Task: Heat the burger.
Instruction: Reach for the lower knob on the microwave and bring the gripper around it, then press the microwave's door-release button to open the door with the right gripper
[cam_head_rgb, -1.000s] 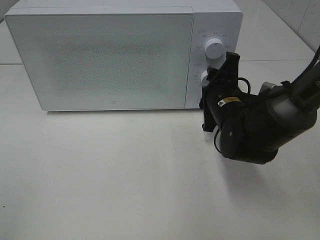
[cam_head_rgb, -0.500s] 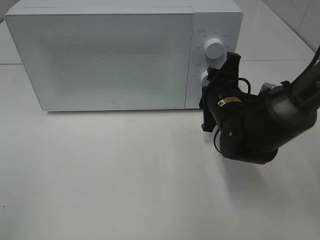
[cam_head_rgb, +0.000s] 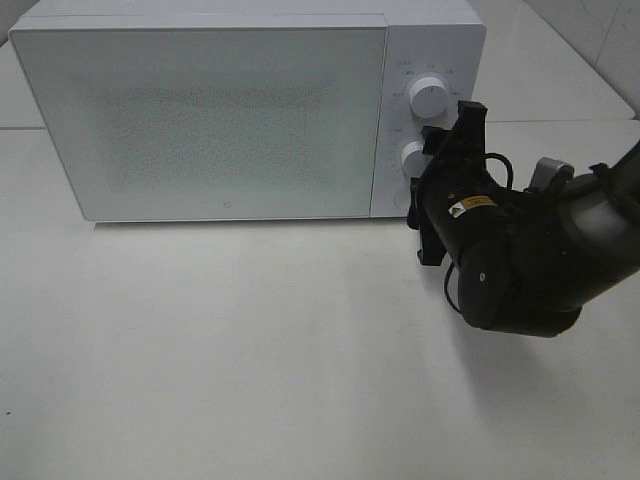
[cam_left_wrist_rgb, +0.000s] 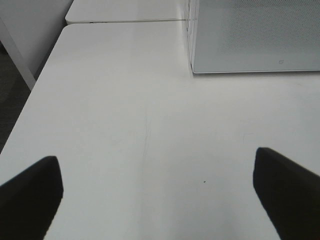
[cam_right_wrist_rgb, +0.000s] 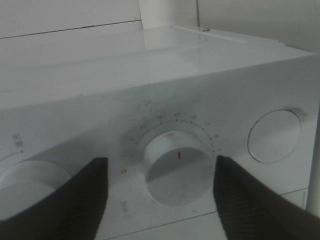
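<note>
Right wrist view: right arm (cam_head_rgb: 530, 270) faces the microwave (cam_head_rgb: 230, 120), jaws spread either side of its lower dial (cam_right_wrist_rgb: 177, 172).

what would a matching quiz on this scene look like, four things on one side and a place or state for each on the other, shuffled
Things:
1. microwave door
2. lower knob
3. upper knob
4. left gripper

Places or states:
A. open, above bare table
B. shut
C. untouched, the higher of the two
D. between the spread fingers of the right gripper

Pairs: 1-B, 2-D, 3-C, 4-A
</note>
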